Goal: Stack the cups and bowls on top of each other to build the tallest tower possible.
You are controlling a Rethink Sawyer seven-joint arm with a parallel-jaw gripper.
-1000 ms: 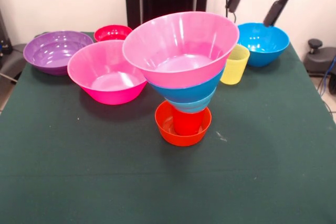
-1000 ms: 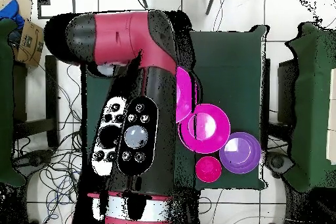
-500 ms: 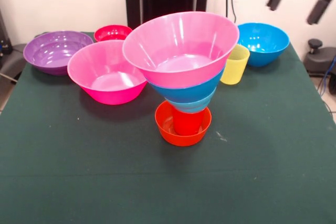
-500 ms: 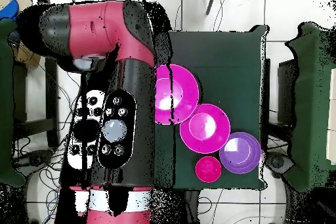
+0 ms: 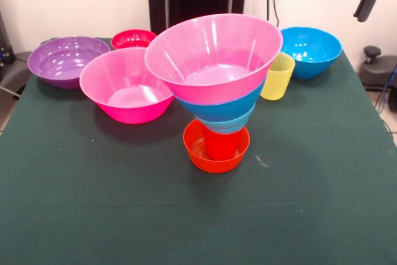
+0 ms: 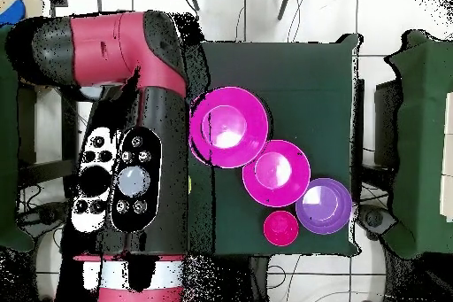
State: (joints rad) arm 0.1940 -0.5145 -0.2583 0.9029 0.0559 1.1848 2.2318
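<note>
In the middle of the green table (image 5: 74,203) stands the tower (image 5: 217,91): a small orange bowl (image 5: 216,147) at the bottom, a red cup (image 5: 221,143) standing inside it, then a small light-blue bowl (image 5: 232,125), a large blue bowl (image 5: 217,109), and on top a large pink bowl (image 5: 214,57). The top bowl is tilted, its mouth leaning toward the left, and it flares much wider than the pieces under it.

To the left of the tower, just beside it, a second large pink bowl (image 5: 126,85) sits upright on the cloth. Farther left, near the table's far left corner, is the large purple bowl (image 5: 67,60), and behind the two, at the far edge, a small red bowl (image 5: 133,38). To the right of the tower the yellow cup (image 5: 276,76) stands upright, and just behind it, near the far right corner, is another large blue bowl (image 5: 310,51).

Of the gripper (image 5: 367,1) only one dark finger shows at the top right edge of the front view, high above the table and well apart from every piece; whether the claw is wide or narrow cannot be told. It holds nothing that can be seen. In the overhead view the red and black arm (image 6: 133,148) lies along the table's left side, covering that part of it, beside the top pink bowl.
</note>
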